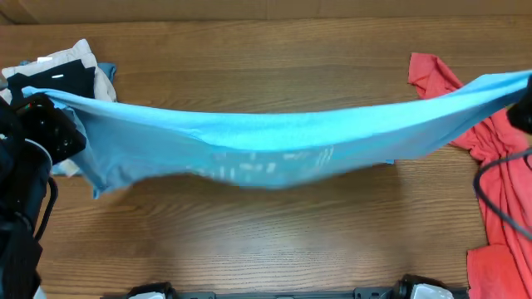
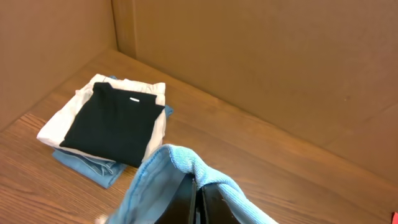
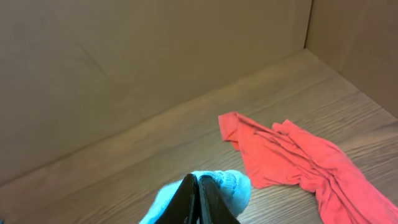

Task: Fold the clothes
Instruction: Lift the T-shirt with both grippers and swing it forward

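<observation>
A light sky-blue T-shirt (image 1: 274, 141) hangs stretched across the table between both arms, sagging in the middle, with faint white lettering showing through. My left gripper (image 1: 37, 104) is shut on its left end; in the left wrist view the blue hem (image 2: 180, 158) wraps over that gripper (image 2: 196, 182). My right gripper (image 3: 198, 180) is shut on the right end, and blue cloth (image 3: 233, 183) bunches round its tips. In the overhead view the right gripper sits at the frame's right edge, mostly cut off. Loose coral-red garments (image 1: 499, 149) lie on the table at the right.
A stack of folded pieces (image 2: 115, 121), black on beige on denim-blue, sits at the back left corner (image 1: 71, 71). Cardboard walls (image 2: 261, 56) rise behind and beside the wooden table (image 1: 266, 241). A black cable (image 1: 490, 183) crosses the red cloth.
</observation>
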`<state>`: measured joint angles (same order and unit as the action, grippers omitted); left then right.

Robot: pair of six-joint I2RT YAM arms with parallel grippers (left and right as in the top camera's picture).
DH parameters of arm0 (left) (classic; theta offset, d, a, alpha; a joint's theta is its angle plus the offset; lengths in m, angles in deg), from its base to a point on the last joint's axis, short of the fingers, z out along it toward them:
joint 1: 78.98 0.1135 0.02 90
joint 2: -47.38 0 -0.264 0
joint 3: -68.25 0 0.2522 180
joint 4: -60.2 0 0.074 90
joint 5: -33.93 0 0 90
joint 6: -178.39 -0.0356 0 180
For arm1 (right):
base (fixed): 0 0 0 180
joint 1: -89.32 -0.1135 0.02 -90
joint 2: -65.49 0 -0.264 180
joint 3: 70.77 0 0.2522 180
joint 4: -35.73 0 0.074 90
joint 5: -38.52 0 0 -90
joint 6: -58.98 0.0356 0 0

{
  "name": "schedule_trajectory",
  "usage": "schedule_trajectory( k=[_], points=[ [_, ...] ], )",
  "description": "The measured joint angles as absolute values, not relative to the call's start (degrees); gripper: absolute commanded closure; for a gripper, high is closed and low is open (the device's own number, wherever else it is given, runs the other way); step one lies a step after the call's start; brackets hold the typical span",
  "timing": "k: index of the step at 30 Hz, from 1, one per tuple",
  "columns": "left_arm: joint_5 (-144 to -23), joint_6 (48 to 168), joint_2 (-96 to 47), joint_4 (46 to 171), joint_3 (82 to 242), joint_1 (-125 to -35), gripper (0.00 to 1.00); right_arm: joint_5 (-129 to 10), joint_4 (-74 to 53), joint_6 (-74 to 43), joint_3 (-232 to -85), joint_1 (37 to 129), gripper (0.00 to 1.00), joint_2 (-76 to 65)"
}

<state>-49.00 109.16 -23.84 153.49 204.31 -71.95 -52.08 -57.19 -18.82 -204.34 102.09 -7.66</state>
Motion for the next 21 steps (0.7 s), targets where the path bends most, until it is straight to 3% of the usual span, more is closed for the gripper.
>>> schedule_trajectory(
  k=[9,17,21],
  points=[
    [-51.62,109.12,-41.9,144.39,204.66,-71.95,0.96,-52.1,-53.03,-18.99,-204.32,102.07,0.96,-28.35],
    [-64.04,109.21,-62.05,113.58,203.74,-71.97,0.96,-54.22,-35.2,-18.64,-203.51,102.07,0.96,-42.69],
    [-68.41,109.65,-62.55,107.32,206.74,-71.97,0.96,-54.77,-34.43,-17.72,-210.22,102.07,0.96,-42.69]
  ],
)
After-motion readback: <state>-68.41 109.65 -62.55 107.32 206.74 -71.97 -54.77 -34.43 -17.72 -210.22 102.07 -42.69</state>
